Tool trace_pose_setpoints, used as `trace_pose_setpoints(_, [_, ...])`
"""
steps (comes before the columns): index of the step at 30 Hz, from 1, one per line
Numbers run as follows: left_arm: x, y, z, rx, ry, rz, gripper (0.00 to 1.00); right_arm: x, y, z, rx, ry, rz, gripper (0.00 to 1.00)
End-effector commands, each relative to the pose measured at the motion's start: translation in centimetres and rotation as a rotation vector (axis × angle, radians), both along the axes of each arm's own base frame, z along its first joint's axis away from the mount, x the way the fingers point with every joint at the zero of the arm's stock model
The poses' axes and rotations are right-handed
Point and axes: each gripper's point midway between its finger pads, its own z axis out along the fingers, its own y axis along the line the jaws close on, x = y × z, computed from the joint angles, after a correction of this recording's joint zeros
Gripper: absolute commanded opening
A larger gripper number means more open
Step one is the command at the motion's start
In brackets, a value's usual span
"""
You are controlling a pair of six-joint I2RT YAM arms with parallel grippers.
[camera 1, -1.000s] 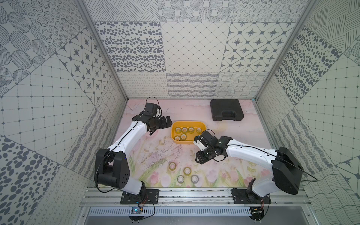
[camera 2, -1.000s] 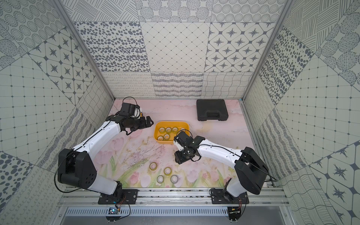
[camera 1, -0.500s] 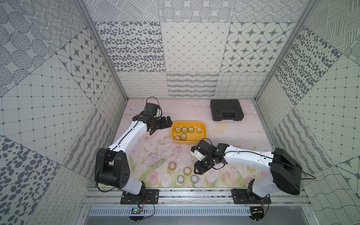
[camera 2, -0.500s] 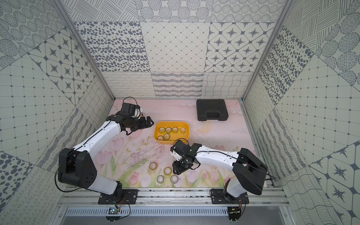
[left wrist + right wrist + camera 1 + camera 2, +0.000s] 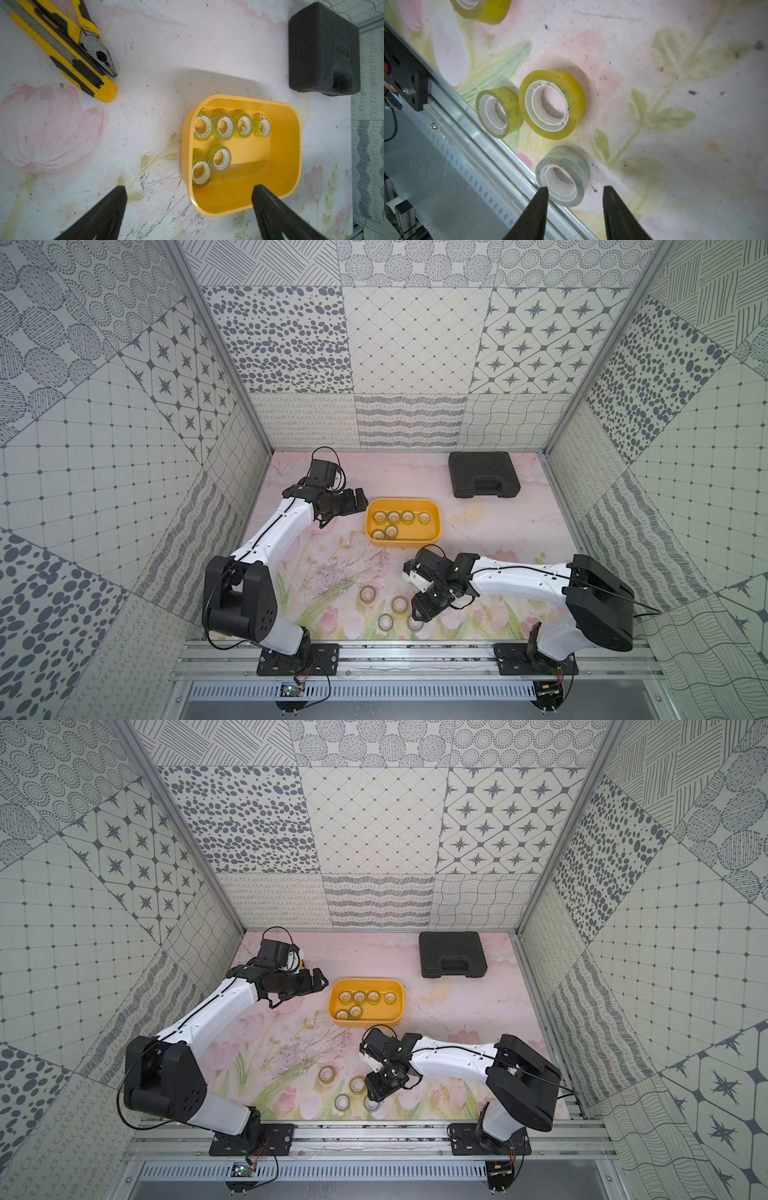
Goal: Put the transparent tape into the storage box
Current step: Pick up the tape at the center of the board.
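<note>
1. The right gripper [image 5: 575, 189] hung with its jaws parted and nothing clasped. Its fingertips [image 5: 540, 201] flanked the edge of a pale transparent tape roll [image 5: 563, 176] that lay flat on the floral mat [image 5: 332, 564]. Whether they touched it could not be made out.
2. That roll lay well apart from the storage box [image 5: 419, 533], on the box's side facing the robot bases. In both top views the gripper partly covered it.
3. Three yellowish tape rolls [image 5: 400, 604] lay flat near it, on the same side of the box.
4. Six more tape rolls [image 5: 222, 126] sat inside the box, four in a row along its far wall and two toward its left near corner.
5. The left gripper [image 5: 189, 188] hovered wide open and empty, just beside the box's left end.
6. A black case [image 5: 484, 480] lay shut beyond the box's far right corner, apart from it.
7. Pliers [image 5: 91, 41] and a yellow utility knife [image 5: 68, 58] lay side by side beyond the box's left end, seen only in the left wrist view.
</note>
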Motion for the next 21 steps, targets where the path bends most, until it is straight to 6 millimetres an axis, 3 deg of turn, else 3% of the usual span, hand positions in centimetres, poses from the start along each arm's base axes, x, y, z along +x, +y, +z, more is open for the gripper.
trace_pose_setpoints(1, [0.1,0.1,0.3,0.008,-0.011,-0.007,0.99,0.2,0.6,-0.6,-0.015,-0.019,-0.007,0.46])
trace_pose_setpoints(7, [0.1,0.1,0.4,0.012,-0.015,-0.007,0.99,0.8,0.3,-1.3,-0.057,-0.050,-0.025,0.41])
trace_pose_setpoints(16, [0.1,0.2,0.3,0.016,-0.012,-0.006,0.99,1.4,0.0,-1.5,-0.076,-0.085,-0.031,0.19])
trace_pose_setpoints(21, [0.0,0.2,0.3,0.019,-0.011,-0.006,0.99,2.6,0.0,0.4,-0.048,-0.167,-0.042,0.06])
